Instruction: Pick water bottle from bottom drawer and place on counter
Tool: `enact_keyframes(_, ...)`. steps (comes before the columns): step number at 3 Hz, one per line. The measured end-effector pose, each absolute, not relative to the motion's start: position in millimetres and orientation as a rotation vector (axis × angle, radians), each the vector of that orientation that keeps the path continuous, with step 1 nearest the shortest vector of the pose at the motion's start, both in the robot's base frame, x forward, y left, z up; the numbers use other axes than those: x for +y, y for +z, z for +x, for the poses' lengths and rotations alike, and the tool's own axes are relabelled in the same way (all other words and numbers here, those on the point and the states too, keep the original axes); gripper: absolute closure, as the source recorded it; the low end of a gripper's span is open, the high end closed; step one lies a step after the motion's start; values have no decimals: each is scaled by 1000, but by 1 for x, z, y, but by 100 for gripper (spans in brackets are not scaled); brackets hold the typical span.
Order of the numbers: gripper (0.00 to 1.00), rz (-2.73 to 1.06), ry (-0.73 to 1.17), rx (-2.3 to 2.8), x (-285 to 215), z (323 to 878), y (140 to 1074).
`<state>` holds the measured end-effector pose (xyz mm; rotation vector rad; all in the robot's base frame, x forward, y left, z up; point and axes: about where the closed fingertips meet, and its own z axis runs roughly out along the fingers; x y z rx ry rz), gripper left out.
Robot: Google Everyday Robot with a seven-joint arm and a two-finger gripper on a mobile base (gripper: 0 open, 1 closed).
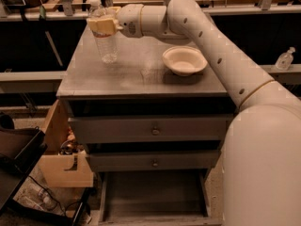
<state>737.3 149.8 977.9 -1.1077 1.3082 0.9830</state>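
The water bottle point(106, 44), clear ribbed plastic with a white cap, stands upright at the far left of the grey counter point(136, 76). I cannot tell whether its base rests on the surface or hangs just above it. My gripper point(102, 26) reaches in from the right and is shut around the bottle's upper part with its tan fingers point(96, 26). The bottom drawer point(155, 194) is pulled open below, and its dark inside shows nothing in it.
A white bowl point(184, 60) sits on the counter to the right of the bottle. Two upper knobbed drawers point(153, 130) are shut. A cardboard box point(66, 161) and a black cart point(16, 157) stand at the left. A small pump bottle point(284, 58) stands on the bench at the right.
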Motion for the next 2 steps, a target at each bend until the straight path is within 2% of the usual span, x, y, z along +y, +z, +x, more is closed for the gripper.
enact_keyframes(2, 100, -1116, 1009, 1295, 163, 749, 967)
